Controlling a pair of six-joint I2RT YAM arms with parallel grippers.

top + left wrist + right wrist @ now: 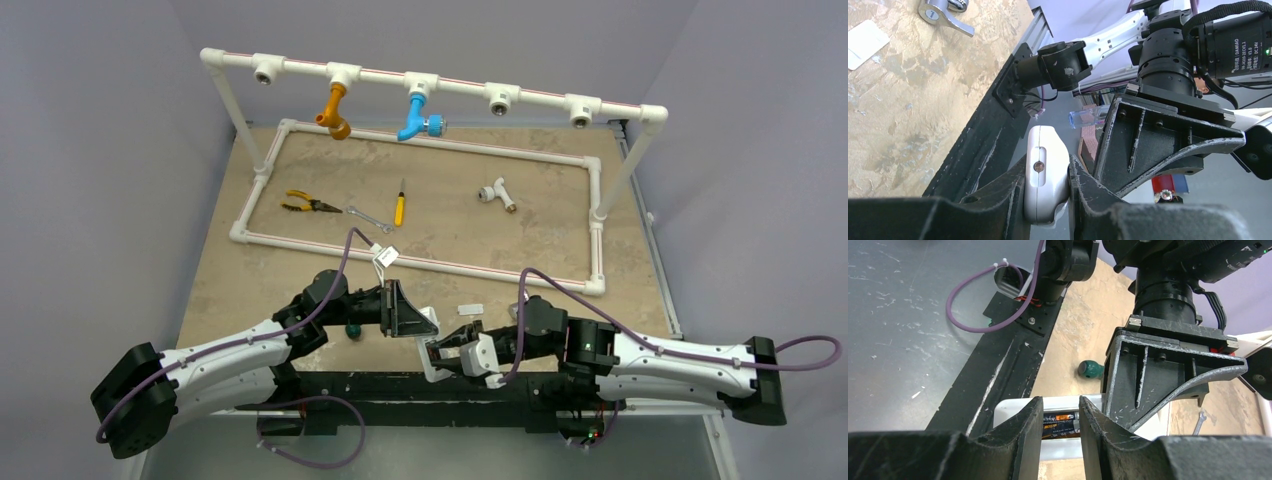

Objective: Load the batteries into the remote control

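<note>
Plywood table (450, 215) up top, white pipe frame (420, 155) at the back. Too cramped at the near edge to sort out much.

Left wrist next: left claw (1047, 195) clamped tight on the remote control (1045, 160), held edge-on. Can read DAMIAO and DC 24V on the motor label (1245, 50).

Right wrist: right claw (1060, 412) narrow, straddling a battery (1060, 426) in what looks like the remote's bay. Can't tell if actually pinching it. Battery print too blurry to read. Could seat crooked or pop out if pushed at a tilt, and could twist the remote in that grip too.
</note>
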